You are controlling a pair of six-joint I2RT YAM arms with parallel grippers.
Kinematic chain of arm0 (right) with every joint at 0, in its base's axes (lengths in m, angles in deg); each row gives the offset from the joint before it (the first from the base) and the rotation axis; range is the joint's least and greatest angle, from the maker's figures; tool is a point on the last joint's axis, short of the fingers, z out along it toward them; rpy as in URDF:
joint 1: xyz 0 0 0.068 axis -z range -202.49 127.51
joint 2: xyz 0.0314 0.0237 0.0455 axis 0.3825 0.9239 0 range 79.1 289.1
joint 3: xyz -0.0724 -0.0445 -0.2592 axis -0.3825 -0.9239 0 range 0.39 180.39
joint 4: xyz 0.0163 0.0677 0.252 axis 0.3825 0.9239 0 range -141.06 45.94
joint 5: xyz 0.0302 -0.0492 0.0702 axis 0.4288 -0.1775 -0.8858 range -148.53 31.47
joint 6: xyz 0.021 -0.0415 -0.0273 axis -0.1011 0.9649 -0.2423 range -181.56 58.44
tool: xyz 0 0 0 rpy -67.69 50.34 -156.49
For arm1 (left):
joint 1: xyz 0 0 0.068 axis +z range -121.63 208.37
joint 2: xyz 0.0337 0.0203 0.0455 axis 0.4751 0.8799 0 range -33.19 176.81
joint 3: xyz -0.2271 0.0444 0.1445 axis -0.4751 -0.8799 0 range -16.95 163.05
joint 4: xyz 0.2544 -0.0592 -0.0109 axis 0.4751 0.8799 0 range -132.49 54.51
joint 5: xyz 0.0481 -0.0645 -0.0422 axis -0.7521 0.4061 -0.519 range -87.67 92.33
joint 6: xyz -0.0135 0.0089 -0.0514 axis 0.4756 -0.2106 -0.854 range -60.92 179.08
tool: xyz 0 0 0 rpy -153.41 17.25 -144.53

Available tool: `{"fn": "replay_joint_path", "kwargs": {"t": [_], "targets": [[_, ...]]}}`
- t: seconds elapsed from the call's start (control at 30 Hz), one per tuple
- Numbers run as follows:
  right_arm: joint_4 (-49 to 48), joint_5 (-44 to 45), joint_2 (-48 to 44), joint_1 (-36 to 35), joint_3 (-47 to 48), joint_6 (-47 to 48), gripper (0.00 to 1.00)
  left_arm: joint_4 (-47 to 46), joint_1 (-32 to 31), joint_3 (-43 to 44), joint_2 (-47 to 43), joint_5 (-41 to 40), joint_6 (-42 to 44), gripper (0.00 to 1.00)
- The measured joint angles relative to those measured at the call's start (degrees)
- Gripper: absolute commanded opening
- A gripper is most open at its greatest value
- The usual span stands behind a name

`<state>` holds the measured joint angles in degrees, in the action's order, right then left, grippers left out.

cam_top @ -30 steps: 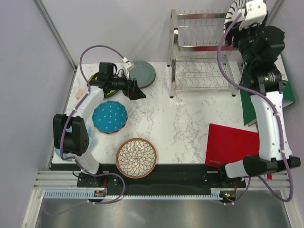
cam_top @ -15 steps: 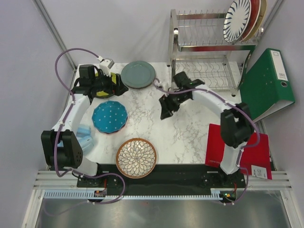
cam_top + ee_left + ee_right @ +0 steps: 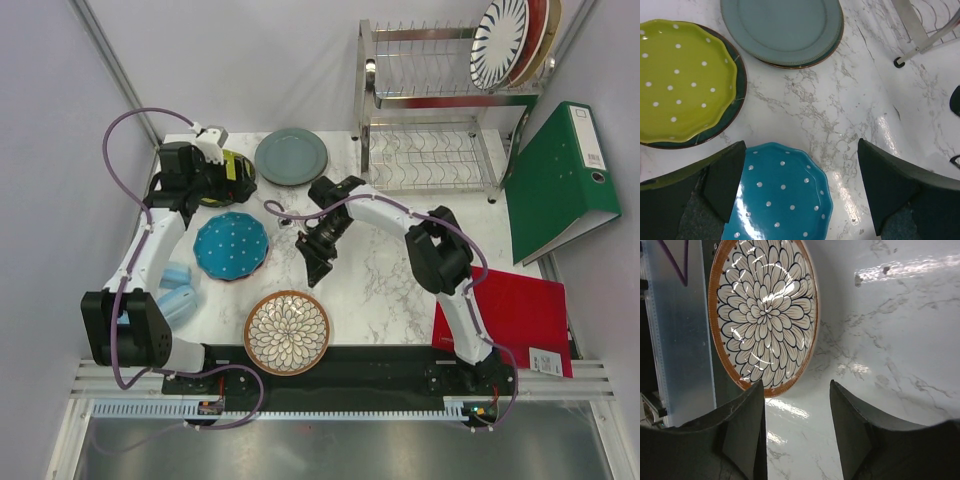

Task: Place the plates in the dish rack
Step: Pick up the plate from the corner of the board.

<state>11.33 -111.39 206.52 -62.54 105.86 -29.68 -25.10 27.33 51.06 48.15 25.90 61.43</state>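
The dish rack (image 3: 440, 110) stands at the back right. A white plate with dark radial stripes (image 3: 497, 42) stands in its top tier, with other plates behind it. On the table lie a grey-blue plate (image 3: 291, 157) (image 3: 782, 27), a lime dotted plate (image 3: 682, 80) stacked on a dark one, a teal dotted plate (image 3: 231, 247) (image 3: 780, 195) and a flower-pattern plate with an orange rim (image 3: 287, 333) (image 3: 762, 310). My left gripper (image 3: 232, 185) (image 3: 800, 190) is open and empty above the teal plate's far edge. My right gripper (image 3: 318, 265) (image 3: 796, 425) is open and empty over bare table beside the flower plate.
A green binder (image 3: 560, 175) stands right of the rack and a red folder (image 3: 510, 310) lies at the front right. Pale blue objects (image 3: 177, 285) lie at the left edge. The rack's foot (image 3: 897, 62) shows in the left wrist view.
My right arm came down from the rack's top tier, leaving the striped plate there, and swung left over the table toward the flower plate. My left gripper drew back to the left.
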Motion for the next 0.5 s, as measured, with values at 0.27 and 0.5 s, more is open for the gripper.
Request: {"fn": "replay_joint_path", "kwargs": {"t": [0.27, 0.5], "targets": [[4.1, -1.9, 5.4, -3.2, 0.9, 4.1, 0.6, -0.9, 3.7, 0.0, -4.4, -1.3, -0.2, 1.0], [5.1, -1.9, 8.2, -6.3, 1.5, 5.7, 0.46, -1.2, 4.0, -0.7, -4.9, -1.6, -0.9, 1.0]]}}
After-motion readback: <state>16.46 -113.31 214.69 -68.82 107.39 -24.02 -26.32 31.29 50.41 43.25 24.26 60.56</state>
